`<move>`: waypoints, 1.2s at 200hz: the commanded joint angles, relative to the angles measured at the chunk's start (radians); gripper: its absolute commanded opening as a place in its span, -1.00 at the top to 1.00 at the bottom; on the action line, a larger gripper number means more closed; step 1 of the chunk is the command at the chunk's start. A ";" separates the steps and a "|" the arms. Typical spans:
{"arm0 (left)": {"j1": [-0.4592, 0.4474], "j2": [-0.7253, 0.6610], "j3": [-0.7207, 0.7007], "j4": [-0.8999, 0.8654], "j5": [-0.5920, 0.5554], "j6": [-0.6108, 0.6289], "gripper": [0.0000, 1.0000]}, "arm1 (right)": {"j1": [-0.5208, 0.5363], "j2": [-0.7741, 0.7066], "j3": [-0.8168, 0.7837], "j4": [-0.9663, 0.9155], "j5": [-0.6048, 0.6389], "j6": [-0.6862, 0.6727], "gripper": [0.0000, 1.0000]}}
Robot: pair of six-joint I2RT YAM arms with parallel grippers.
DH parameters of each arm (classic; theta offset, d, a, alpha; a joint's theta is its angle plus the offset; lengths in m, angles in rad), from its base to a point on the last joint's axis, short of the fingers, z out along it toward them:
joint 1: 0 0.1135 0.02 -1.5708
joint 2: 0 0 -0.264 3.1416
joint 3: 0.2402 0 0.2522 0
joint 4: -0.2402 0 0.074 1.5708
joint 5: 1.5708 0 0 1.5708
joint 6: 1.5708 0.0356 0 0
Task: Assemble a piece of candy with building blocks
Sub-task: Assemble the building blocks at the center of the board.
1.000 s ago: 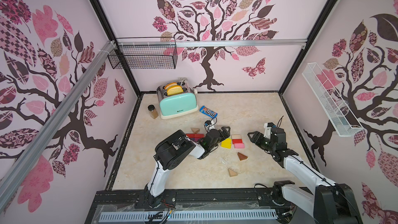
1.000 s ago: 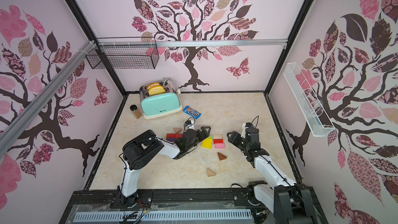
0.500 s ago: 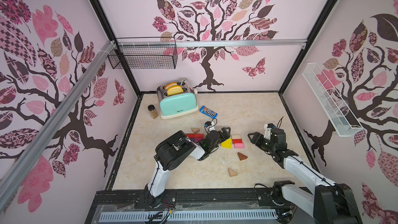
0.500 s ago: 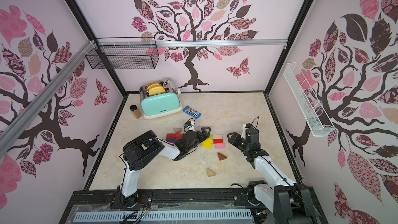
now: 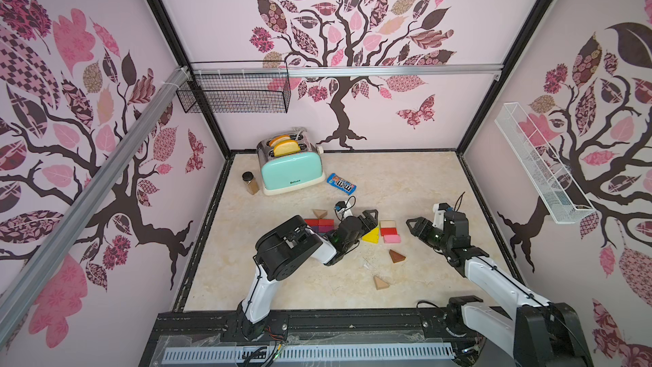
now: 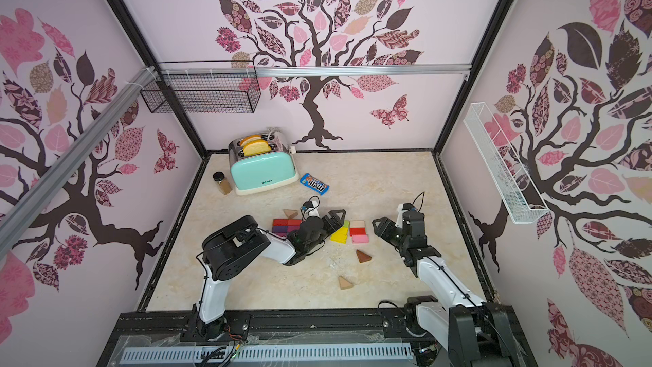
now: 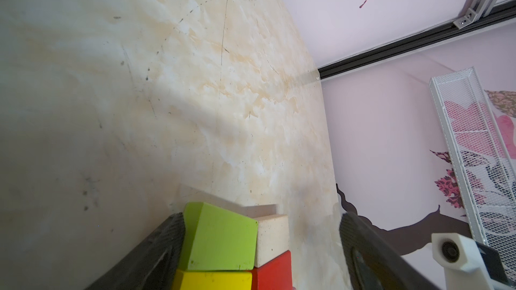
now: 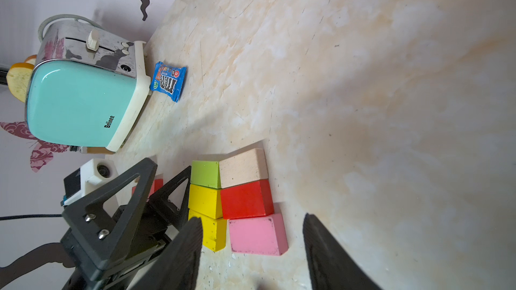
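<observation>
The blocks [image 5: 389, 231] lie flat mid-table [image 5: 405, 178], a bright row running side to side. Left gripper [image 5: 368, 220] gapes beside green block [image 7: 220, 238]; right gripper [image 5: 413, 227], open and empty, near pink block [image 5: 391, 239].

mint toaster [image 5: 291, 171]; blue candy packet [image 5: 341, 184]; jar [image 5: 250, 183]

Clock on the tabletop [image 5: 416, 178], 12 at the back wall [image 5: 405, 128]: toaster [image 5: 293, 171], spice jar [image 5: 250, 183] and M&M's packet [image 5: 341, 184] block 11, while 1 to 2 is bare. Centre is jammed: left gripper [image 5: 368, 222] sits just beside the block cluster [image 5: 388, 231], and right gripper [image 5: 412, 229] is near at 3. Brown triangle [image 5: 397, 257] and tan triangle [image 5: 380, 282] litter 5.
</observation>
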 commanded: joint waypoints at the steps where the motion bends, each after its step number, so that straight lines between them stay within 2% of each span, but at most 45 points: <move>1: -0.015 0.061 -0.045 -0.160 -0.005 -0.031 -0.83 | -0.009 -0.015 -0.005 0.006 0.007 -0.016 -0.22; 91: -0.038 0.056 -0.044 -0.286 -0.076 -0.140 -0.81 | -0.012 -0.012 -0.001 0.008 -0.001 -0.016 -0.22; 240: -0.065 0.071 -0.028 -0.347 -0.085 -0.227 -0.77 | -0.016 -0.003 -0.005 0.012 -0.001 -0.015 -0.22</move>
